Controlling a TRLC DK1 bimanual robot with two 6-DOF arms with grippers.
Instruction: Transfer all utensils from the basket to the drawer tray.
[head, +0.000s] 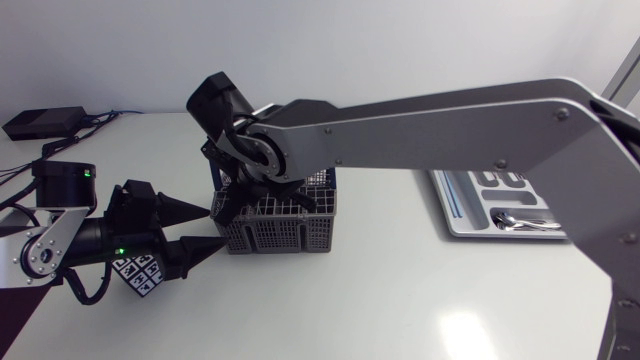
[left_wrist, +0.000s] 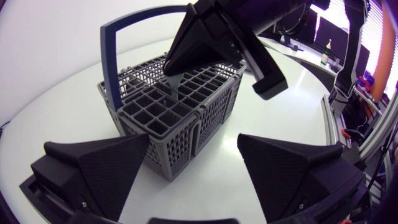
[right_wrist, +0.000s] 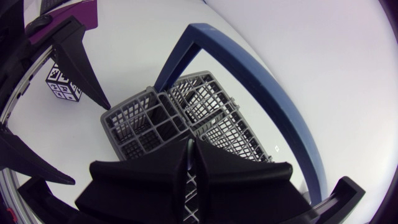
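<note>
The grey mesh basket (head: 285, 228) with a blue handle (left_wrist: 111, 50) stands left of the table's middle. My right gripper (head: 238, 198) has come across from the right and points down into the basket (right_wrist: 149, 124). It (right_wrist: 191, 155) is shut on a pale, thin utensil handle (left_wrist: 173, 84) sticking up from a compartment; what kind of utensil it is stays hidden. My left gripper (head: 205, 228) is open just left of the basket (left_wrist: 186, 112), its fingers (left_wrist: 99, 162) apart at the near corner and touching nothing. The white drawer tray (head: 452, 215) lies at the far right with spoons (head: 520, 221) in it.
A cube with black and white markings (head: 140, 272) sits under my left arm (right_wrist: 62, 87). A black box (head: 45, 122) and cables lie at the back left. My long right arm (head: 450, 125) spans the table above the basket.
</note>
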